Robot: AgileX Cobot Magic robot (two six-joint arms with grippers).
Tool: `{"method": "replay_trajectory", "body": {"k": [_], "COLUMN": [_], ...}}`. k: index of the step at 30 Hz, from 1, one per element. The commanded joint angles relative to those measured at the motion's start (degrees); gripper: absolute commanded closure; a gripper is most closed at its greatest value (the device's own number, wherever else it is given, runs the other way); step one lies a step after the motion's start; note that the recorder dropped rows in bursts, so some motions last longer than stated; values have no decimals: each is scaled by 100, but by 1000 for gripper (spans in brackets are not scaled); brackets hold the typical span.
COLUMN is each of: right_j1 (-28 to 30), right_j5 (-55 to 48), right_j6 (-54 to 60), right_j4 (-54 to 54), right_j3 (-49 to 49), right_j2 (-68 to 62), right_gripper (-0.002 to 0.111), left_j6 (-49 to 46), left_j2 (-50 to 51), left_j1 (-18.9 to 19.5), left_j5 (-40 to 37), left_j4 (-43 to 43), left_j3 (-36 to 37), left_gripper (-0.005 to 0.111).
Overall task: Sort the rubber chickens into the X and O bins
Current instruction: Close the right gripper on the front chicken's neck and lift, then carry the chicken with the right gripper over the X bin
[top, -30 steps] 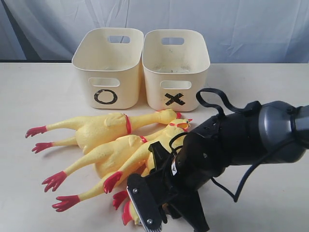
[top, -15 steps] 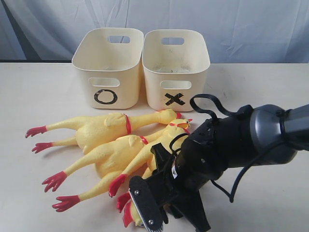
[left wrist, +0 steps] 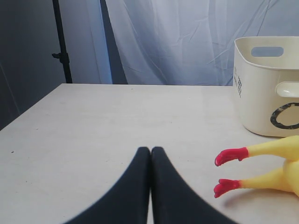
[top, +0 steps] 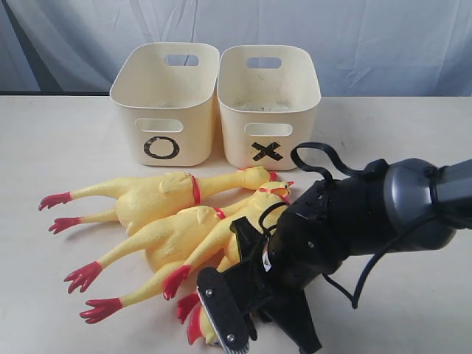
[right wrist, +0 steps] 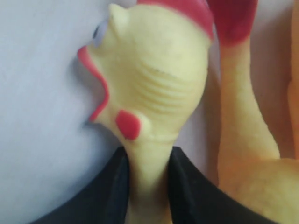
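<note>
Pale table, chickens lying crosswise (heads right)

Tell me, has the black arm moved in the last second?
Yes. In the exterior view the right arm has shifted left, toward the chickens, and slightly down, judged against the X bin.

Exterior faces the O bin head-on; left wrist sees it low (right: close-up)

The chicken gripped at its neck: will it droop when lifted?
Probably floppy: the chicken looks like soft rubber, and the jaws pinch only its thin neck, so the body may dangle. The ribbed neck may resist slipping.
</note>
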State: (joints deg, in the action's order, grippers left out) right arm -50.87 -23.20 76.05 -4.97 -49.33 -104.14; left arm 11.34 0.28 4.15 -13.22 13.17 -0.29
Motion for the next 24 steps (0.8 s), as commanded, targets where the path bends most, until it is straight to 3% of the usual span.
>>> {"method": "replay_trajectory", "body": {"k": [1, 7, 24], "right_j1": [-14, -53, -53], "right_j5": [-207, -846, -855], "right_j6": [-21, -21, -21], "right_j4": [0, -95, -2909], "right_j3": [-16, -16, -16], "right_j2": [217, 531, 2358], "right_gripper": [109, 109, 109], "left_j6": [13, 13, 13], "left_j2": [-28, -28, -28], "left_j1": [25, 25, 25], "left_j5": [-7, -7, -7], "left_j4": [-7, -7, -7], "left_j3": [29, 29, 29], "left_gripper": [106, 106, 106]}}
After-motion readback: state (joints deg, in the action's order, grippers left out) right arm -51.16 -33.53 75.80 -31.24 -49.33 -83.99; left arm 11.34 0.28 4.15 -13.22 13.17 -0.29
